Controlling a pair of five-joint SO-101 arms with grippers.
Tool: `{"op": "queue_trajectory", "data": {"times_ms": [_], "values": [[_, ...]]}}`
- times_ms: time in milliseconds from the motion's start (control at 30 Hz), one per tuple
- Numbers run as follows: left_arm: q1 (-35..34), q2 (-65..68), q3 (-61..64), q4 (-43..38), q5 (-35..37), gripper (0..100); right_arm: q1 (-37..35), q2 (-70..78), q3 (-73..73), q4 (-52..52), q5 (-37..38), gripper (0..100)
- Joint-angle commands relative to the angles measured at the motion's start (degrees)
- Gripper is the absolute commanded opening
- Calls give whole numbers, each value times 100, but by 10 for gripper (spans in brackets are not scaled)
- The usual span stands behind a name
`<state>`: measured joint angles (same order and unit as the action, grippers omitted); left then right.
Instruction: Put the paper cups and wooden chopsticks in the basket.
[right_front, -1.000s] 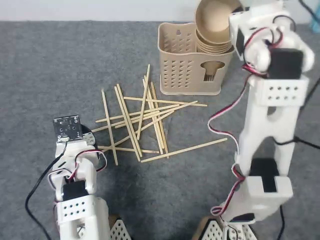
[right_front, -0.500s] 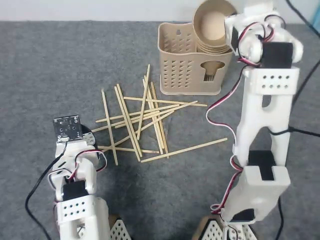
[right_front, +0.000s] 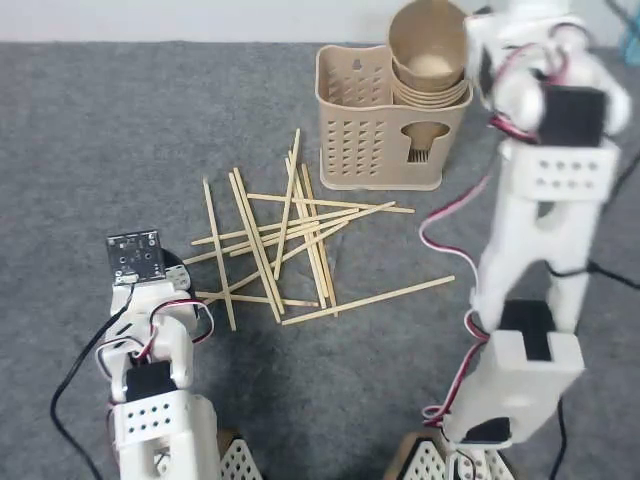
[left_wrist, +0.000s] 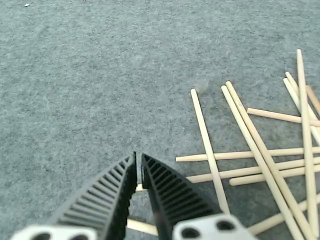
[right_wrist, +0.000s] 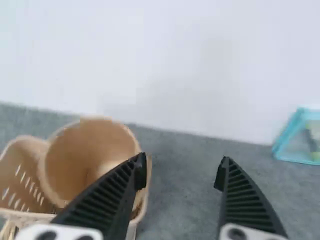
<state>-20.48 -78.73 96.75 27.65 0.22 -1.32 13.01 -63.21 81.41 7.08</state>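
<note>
A stack of tan paper cups (right_front: 428, 55) stands in the right half of the beige perforated basket (right_front: 370, 140); the stack also shows as paper cups (right_wrist: 92, 160) in the basket (right_wrist: 20, 192). Several wooden chopsticks (right_front: 290, 240) lie crossed on the grey mat, seen again as chopsticks (left_wrist: 260, 155). My right gripper (right_wrist: 182, 172) hangs open beside and above the cups, with nothing between its fingers. At the mat's near left, my left gripper (left_wrist: 138, 167) is shut and empty, just short of the chopstick pile.
A grey mat (right_front: 150, 120) covers the table, with open room to the left of the basket. A light blue box (right_wrist: 302, 142) sits at the far right edge. Red and white cables (right_front: 450, 235) hang along the right arm.
The right arm has drawn back to the right from the cup stack, which now stands free in the basket. The left arm has not moved.
</note>
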Motion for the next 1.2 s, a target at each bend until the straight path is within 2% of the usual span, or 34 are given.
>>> {"op": "queue_trajectory", "data": {"times_ms": [0,167,500,733,833,1000,1067,1167], "values": [[-9,-79,-13,-132,-70,13,154,-699,-633,629,-281,177],[-9,-79,-13,-132,-70,13,136,-1024,-809,1604,-343,0],[-9,-79,-13,-123,-70,13,-13,-787,-809,2044,-360,9],[-9,-79,-13,-123,-70,13,-4,-1253,-835,2167,-352,9],[-9,-79,-13,-123,-70,13,-13,-1657,-114,2185,-343,9],[-9,-79,-13,-123,-70,13,-136,-3073,1952,2009,-360,9],[-9,-79,-13,-132,-70,13,-233,-3574,2760,1446,-360,9],[-9,-79,-13,-132,-70,13,-198,-4040,4273,-48,-352,9]]}}
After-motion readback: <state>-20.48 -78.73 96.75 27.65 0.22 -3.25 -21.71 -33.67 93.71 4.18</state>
